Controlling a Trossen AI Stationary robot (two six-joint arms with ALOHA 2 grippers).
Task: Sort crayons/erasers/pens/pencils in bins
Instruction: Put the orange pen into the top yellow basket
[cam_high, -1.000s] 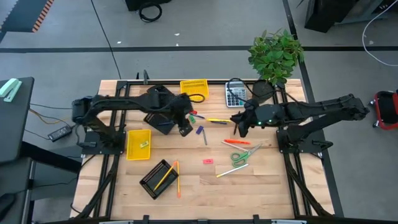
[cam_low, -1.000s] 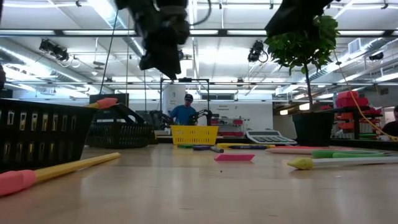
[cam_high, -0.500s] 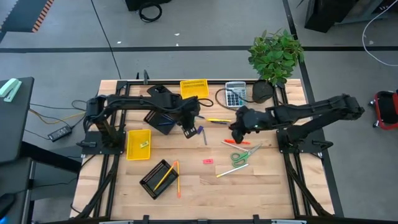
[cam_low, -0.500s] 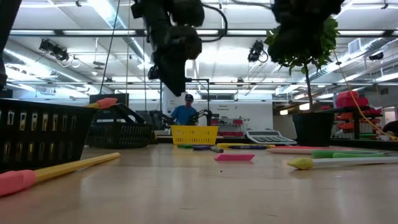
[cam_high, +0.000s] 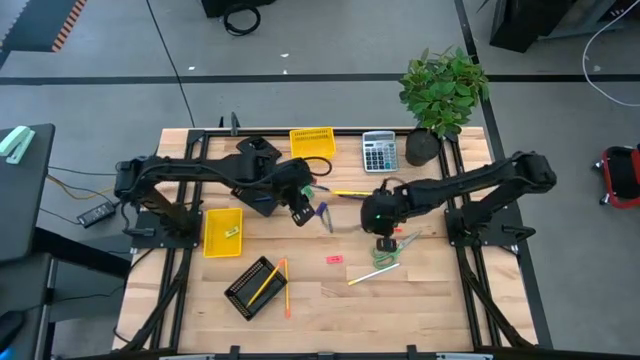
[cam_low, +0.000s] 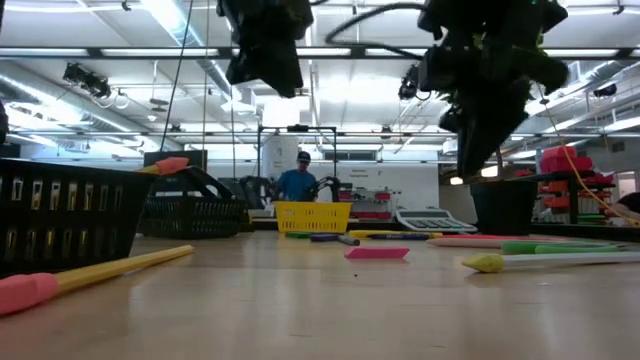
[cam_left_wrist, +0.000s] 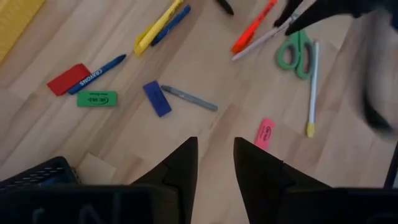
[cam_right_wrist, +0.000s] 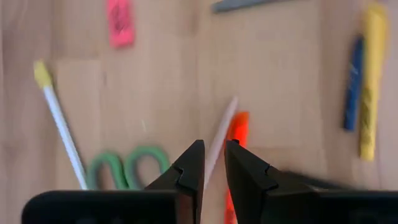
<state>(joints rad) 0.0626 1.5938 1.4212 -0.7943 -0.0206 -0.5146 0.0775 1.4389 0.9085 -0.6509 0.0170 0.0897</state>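
Crayons, erasers, pens, pencils mostly loose mid-table. Leftmost, yellow bin (cam_high: 222, 231) holding one small piece; beside it, angled black mesh bin (cam_high: 252, 283) with pencils (cam_high: 284, 285). Left gripper (cam_high: 300, 213) raised, narrowly parted, empty, above blue eraser (cam_left_wrist: 157, 98). Pink eraser (cam_high: 334, 259) alone. Right gripper (cam_high: 385, 243) slightly apart, empty, over orange pen (cam_right_wrist: 237, 134), green scissors (cam_right_wrist: 127, 167).

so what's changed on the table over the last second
The right tool moved away from the calculator, toward the table's middle, and now hangs over the orange pen near the green scissors, holding nothing. The left tool swung out a little and came back, empty, narrowing slightly. The loose items and bins lie as before.
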